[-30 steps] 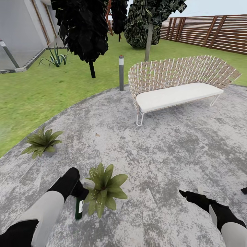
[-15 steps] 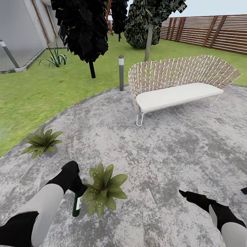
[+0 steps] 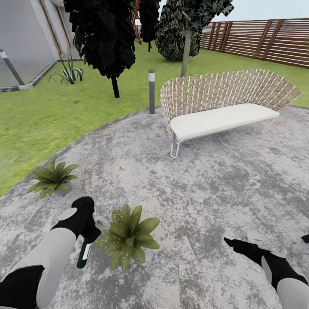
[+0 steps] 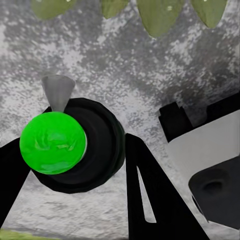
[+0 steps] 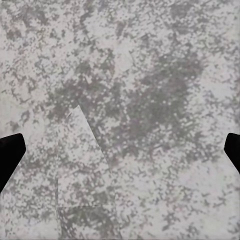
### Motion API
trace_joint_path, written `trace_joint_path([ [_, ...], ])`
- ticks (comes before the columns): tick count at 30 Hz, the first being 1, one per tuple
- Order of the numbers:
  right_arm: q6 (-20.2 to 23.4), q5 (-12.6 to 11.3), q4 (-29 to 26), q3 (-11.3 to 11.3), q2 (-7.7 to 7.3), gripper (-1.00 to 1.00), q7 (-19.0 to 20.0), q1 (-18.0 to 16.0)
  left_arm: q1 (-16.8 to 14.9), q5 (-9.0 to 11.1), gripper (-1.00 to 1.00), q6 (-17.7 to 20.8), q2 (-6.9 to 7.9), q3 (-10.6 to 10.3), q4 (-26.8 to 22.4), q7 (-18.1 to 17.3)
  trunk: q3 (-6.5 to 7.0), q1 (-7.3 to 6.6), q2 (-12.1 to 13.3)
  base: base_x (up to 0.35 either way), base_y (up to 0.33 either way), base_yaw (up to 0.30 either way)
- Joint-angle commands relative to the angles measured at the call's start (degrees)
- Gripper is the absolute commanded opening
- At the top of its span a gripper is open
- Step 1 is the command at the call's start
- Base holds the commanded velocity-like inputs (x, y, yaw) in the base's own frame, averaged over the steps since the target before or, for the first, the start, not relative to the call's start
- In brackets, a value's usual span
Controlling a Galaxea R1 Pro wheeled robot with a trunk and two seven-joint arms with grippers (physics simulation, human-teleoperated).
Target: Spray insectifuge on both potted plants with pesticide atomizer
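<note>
Gripping the pesticide atomizer (image 3: 83, 253) in my left gripper (image 3: 88, 227), fingers closed round its body, I hold its pale nozzle just beside the near potted plant (image 3: 128, 236). Beyond that gripper sits the second potted plant (image 3: 52, 177). My right gripper (image 3: 234, 243) hangs open and empty above the paving (image 3: 206, 189).

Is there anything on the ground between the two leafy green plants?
No. In the head view, only bare speckled grey paving lies between the near broad-leaved potted plant and the far one.
</note>
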Motion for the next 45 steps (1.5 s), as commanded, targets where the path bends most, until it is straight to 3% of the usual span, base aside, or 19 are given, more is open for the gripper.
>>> trace_joint_path([
  [1,0.39,0.26,-0.12,-0.48,0.04,1.0,0.46,-0.06,-0.03,-0.5,-1.0,0.36,-0.1,0.21,-0.15,-0.53,-0.04,-0.01,-0.02,0.054,0.0,0.0],
  [20,0.38,0.26,-0.12,-0.48,0.06,1.0,0.47,-0.07,-0.03,-0.03,-1.0,-0.93,-0.43,0.17,-0.68,-0.17,-0.04,-0.01,-0.02,0.038,0.0,-0.001],
  [33,0.43,0.26,-0.15,-0.48,0.06,1.0,0.54,-0.07,-0.03,-0.03,-1.0,-1.98,-0.46,0.21,-0.82,-0.13,-0.04,-0.01,-0.02,0.0,0.0,-0.179],
  [45,0.43,0.26,-0.15,-0.48,0.06,1.0,0.54,-0.08,-0.03,-0.03,-1.0,-1.75,-1.09,0.21,-8.05,-0.52,-0.04,-0.01,-0.02,0.0,0.0,-0.069],
])
